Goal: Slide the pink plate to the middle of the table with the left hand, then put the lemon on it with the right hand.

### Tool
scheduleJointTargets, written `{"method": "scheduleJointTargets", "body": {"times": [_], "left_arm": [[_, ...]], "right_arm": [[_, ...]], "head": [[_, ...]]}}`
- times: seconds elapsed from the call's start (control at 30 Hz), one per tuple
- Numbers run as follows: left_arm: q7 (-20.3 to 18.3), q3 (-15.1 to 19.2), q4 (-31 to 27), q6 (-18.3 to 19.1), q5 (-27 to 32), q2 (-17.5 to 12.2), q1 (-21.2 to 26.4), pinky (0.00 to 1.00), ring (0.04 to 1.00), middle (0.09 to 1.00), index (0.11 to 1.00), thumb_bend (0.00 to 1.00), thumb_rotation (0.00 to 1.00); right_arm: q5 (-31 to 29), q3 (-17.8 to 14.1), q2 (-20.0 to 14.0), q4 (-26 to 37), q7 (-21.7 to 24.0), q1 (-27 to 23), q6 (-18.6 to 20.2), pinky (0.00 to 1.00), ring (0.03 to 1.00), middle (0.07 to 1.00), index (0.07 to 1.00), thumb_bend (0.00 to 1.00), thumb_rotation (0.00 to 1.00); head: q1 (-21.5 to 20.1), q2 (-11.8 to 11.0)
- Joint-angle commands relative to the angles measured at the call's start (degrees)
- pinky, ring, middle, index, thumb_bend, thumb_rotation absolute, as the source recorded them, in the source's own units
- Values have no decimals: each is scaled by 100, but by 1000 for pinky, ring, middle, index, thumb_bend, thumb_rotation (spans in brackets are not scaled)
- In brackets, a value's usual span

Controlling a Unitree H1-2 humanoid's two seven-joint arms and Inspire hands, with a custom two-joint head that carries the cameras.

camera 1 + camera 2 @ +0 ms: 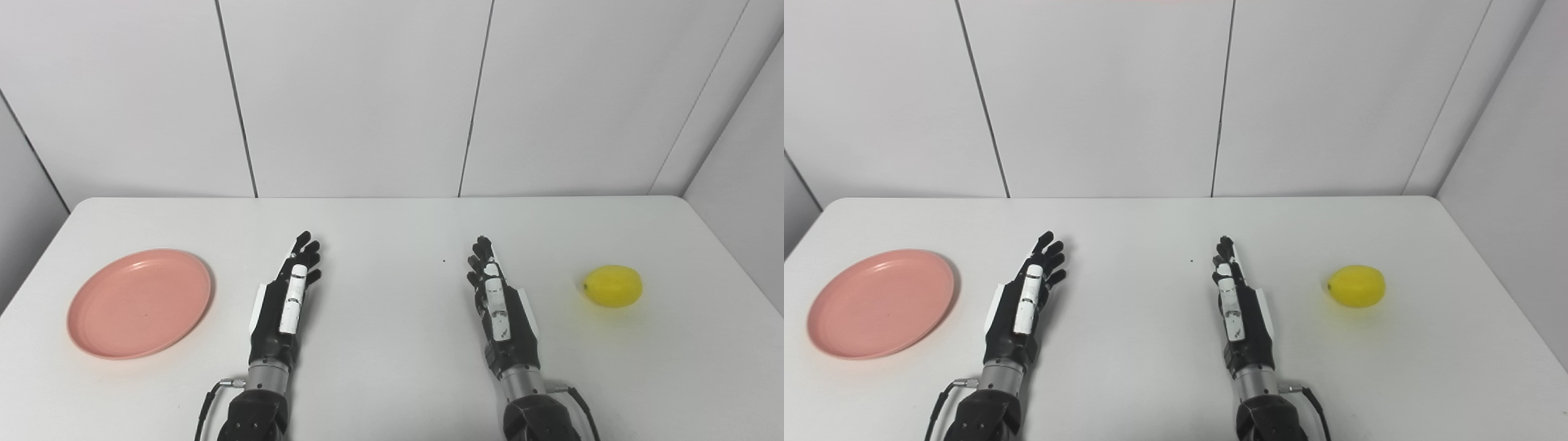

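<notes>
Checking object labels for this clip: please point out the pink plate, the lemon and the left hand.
pink plate (139,303), left eye view, on the bare middle of its dish.
lemon (613,286), left eye view, on the middle of its yellow skin.
left hand (1021,306), right eye view, on the back of the hand.

A white table (392,220) stands against pale panelled walls (355,92) with dark seams.

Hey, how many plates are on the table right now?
1. A single pink plate lies on the left side of the table, outside the left hand. Nothing on the table could hide another; the lemon sits far right.
</notes>
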State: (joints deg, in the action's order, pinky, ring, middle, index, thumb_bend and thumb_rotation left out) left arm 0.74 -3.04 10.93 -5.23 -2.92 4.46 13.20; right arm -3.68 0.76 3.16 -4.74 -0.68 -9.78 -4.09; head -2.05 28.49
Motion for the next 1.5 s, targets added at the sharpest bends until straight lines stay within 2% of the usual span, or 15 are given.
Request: {"method": "scheduleJointTargets", "body": {"times": [0.0, 0.03, 0.07, 0.1, 0.13, 0.17, 0.3, 0.53, 0.77, 0.87, 1.0, 1.1, 1.2, 1.3, 1.47], "left_arm": [[-115, -88, 227, -66, 26, -26, -254, 946, 967, 966, 952, 518, 1000], [-175, -137, 312, -128, 76, 12, -250, 949, 970, 970, 956, 519, 1000], [-208, -173, 373, -171, 113, 36, -244, 978, 991, 991, 981, 540, 1000], [-201, -199, 457, -204, 126, 92, -230, 983, 994, 994, 986, 544, 1000], [-194, -214, 512, -225, 134, 130, -219, 994, 998, 998, 989, 548, 1000], [-151, -224, 609, -264, 113, 190, -188, 998, 1000, 1000, 990, 545, 1000], [8, -254, 902, -416, -4, 335, -102, 1000, 1000, 1000, 986, 535, 1000], [150, -251, 1408, -931, -157, 415, 59, 1000, 1000, 1000, 997, 507, 1000], [139, -209, 1351, -908, -91, 386, 90, 1000, 1000, 1000, 989, 521, 1000], [76, -146, 1144, -903, 61, 381, 83, 1000, 1000, 1000, 987, 508, 1000], [40, -103, 721, -776, 182, 331, 77, 1000, 1000, 996, 985, 541, 1000], [178, -96, 249, -560, -51, 265, 67, 983, 983, 976, 968, 534, 1000], [56, -57, -202, -355, 59, 157, 72, 996, 985, 974, 966, 540, 1000], [83, 17, -414, -397, 62, 58, 131, 962, 978, 973, 965, 557, 1000], [195, 178, -751, -146, -49, -86, 220, 976, 966, 959, 950, 563, 1000]], "right_arm": [[-45, -70, -83, 297, 46, 27, 9, 1000, 979, 981, 976, 672, 1000], [-109, -92, -154, 389, 110, 89, 19, 1000, 978, 980, 976, 670, 1000], [-158, -104, -205, 452, 156, 131, 30, 1000, 986, 988, 988, 646, 1000], [-238, -130, -271, 512, 213, 178, 22, 1000, 988, 990, 990, 642, 1000], [-295, -144, -316, 552, 248, 209, 18, 1000, 995, 994, 996, 605, 1000], [-355, -186, -344, 572, 256, 235, -8, 1000, 996, 993, 996, 575, 1000], [-449, -262, -419, 580, 288, 266, -81, 1000, 996, 991, 991, 543, 1000], [-539, -256, -445, 764, 311, 276, 91, 1000, 1000, 1000, 1000, 507, 1000], [-436, -236, -352, 865, 213, 294, 157, 1000, 1000, 1000, 1000, 471, 1000], [-463, -254, -301, 882, 199, 307, 175, 1000, 1000, 1000, 1000, 457, 1000], [-466, -261, -296, 866, 221, 313, 154, 1000, 1000, 1000, 1000, 454, 1000], [-430, -268, -281, 855, 198, 317, 115, 1000, 1000, 1000, 1000, 430, 1000], [-419, -268, -282, 849, 201, 309, 118, 1000, 1000, 1000, 1000, 413, 1000], [-457, -271, -292, 864, 218, 301, 172, 1000, 1000, 1000, 1000, 394, 1000], [-454, -278, -333, 913, 220, 295, 254, 1000, 1000, 1000, 1000, 379, 1000]], "head": [[63, -13], [547, -154], [547, -154], [982, -265], [982, -265], [1340, -368], [1646, -515], [1597, -542], [1585, -602], [1594, -633], [1629, -655], [1683, -680], [1776, -737], [1815, -767], [1878, -809]]}}
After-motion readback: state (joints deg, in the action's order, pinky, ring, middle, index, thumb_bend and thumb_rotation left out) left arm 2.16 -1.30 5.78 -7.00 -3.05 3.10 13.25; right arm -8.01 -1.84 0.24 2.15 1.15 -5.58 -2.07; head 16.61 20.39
